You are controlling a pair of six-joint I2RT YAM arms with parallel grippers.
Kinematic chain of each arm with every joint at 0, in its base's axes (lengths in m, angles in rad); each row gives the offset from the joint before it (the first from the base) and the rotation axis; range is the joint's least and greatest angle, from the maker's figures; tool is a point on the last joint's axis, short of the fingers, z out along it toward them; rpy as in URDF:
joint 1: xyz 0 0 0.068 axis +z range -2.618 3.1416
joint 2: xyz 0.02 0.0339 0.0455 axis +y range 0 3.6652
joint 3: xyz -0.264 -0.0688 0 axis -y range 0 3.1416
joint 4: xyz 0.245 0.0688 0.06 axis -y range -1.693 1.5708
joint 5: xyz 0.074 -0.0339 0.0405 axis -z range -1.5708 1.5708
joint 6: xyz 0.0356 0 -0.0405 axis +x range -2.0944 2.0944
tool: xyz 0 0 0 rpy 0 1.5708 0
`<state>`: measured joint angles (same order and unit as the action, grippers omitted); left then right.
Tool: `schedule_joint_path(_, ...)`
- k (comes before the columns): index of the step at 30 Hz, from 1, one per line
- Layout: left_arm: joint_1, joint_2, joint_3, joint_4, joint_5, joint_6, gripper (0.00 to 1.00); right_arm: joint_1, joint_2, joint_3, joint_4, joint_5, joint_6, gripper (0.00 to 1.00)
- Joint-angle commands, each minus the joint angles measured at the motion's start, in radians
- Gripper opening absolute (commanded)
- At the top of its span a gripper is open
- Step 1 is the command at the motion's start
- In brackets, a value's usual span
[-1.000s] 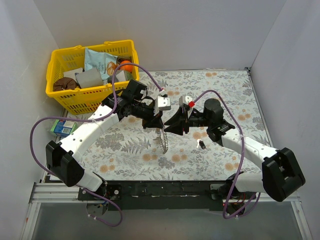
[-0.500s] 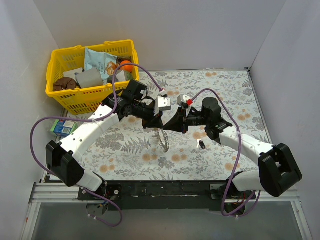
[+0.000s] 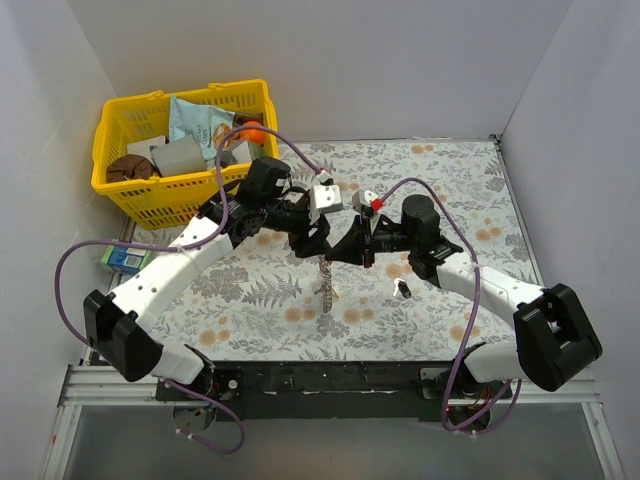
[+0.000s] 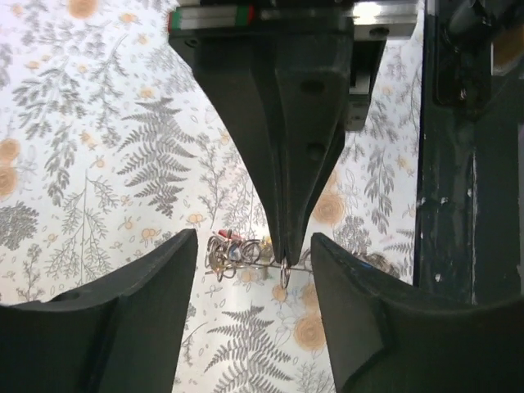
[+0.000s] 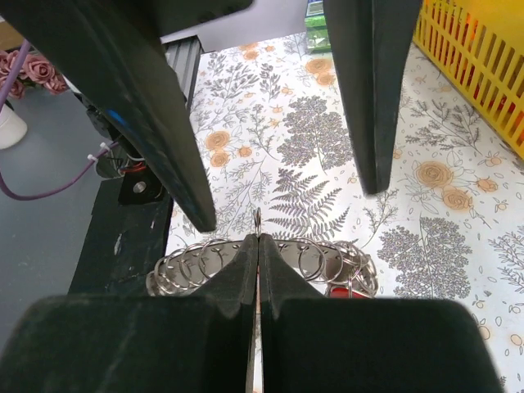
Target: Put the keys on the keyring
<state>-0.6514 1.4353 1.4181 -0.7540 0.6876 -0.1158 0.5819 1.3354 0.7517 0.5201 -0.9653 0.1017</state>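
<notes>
Two grippers meet above the middle of the mat.

Right gripper: jaws pressed together, pinching the top edge of the keyring. The keyring hangs below them on edge, its small loops fanned along the rim.

Left gripper: jaws parted, one finger on either side of the keyring, with the closed right fingertips between them. Whether either pad touches the loops cannot be told.

Red key: on the keyring, among the loops.

From above, the keyring is a thin upright sliver over the mat's near half. Whether its lower edge rests on the mat cannot be told.

Dark key: lying flat on the mat, near the keyring on its right and just beside the right forearm.

Basket: yellow, filled, in the far-left corner, its near wall close behind the left arm.

Pack: blue-green, off the mat's left edge, beside the left arm.

White walls enclose the left, far and right sides. Bare mat shows along the far edge and across the right side, between the right arm and the wall. A narrower strip runs between the keyring and the near rail.
</notes>
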Motion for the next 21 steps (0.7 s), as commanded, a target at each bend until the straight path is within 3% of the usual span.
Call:
schedule_joint_path(1,-0.005,-0.151,-0.079,0.250,-0.117,-0.135,0.65,-0.002,-0.028,-0.006,0.131,0.016,0.024,0.01)
schedule_joint_path(3,-0.004,-0.206,-0.142,0.368,-0.147,-0.210,0.76,-0.002,-0.042,-0.044,0.197,0.025,0.067,0.01)
schedule_joint_path(6,0.013,-0.254,-0.209,0.488,-0.136,-0.290,0.78,-0.004,-0.064,-0.107,0.360,0.045,0.131,0.01)
schedule_joint_path(16,0.170,-0.381,-0.493,0.964,0.226,-0.631,0.73,-0.031,-0.068,-0.265,0.979,0.117,0.398,0.01)
schedule_joint_path(21,0.185,-0.400,-0.594,1.189,0.358,-0.745,0.66,-0.043,-0.047,-0.273,1.126,0.119,0.498,0.01)
